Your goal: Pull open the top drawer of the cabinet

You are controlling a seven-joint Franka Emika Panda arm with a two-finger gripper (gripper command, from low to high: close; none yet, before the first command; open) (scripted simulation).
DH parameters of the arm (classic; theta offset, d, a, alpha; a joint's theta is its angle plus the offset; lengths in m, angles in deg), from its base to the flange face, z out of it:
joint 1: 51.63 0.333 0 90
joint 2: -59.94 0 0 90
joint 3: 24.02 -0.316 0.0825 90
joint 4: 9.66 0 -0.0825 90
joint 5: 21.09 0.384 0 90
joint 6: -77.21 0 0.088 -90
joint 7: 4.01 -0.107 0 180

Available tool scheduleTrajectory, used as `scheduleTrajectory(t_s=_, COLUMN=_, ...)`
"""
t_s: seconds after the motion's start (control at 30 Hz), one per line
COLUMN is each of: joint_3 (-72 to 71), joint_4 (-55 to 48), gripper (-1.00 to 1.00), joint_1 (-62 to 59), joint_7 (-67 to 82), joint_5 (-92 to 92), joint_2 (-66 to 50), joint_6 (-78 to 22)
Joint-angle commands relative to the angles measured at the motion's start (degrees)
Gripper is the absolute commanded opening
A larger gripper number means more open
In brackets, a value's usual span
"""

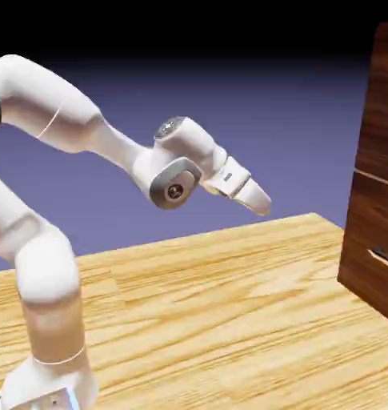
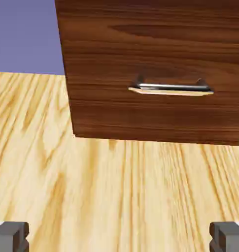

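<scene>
Exterior view: arm (image 1: 77,132) reaching right over the table (image 1: 221,296); gripper (image 1: 259,200) in mid-air, angled down toward the cabinet (image 1: 378,200), well apart from it. Cabinet: dark reddish-brown wood grain, at the right edge, standing on the table; stacked fronts parted by thin seams. Top drawer (image 1: 385,72): uppermost front, cut off by the frame edge, flush with the fronts below.

Hand view: fingertips (image 2: 10,236) grey, at the bottom corners, spread wide, nothing between them. Ahead: table planks, then the cabinet's lowest front with a thin metal handle (image 2: 171,88), horizontal. Top drawer out of this view.
</scene>
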Motion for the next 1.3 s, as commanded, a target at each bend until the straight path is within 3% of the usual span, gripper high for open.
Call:
scheduleTrajectory(t_s=0.0, joint_3=1.87, joint_4=-1.11, gripper=1.00, joint_1=2.08, joint_7=-0.71, joint_5=0.28, joint_2=0.04, joint_6=0.49)
scheduleTrajectory(t_s=1.27, joint_3=72.84, joint_4=-43.19, gripper=1.00, joint_1=80.99, joint_7=-27.73, joint_5=10.97, joint_2=1.73, joint_6=18.90)
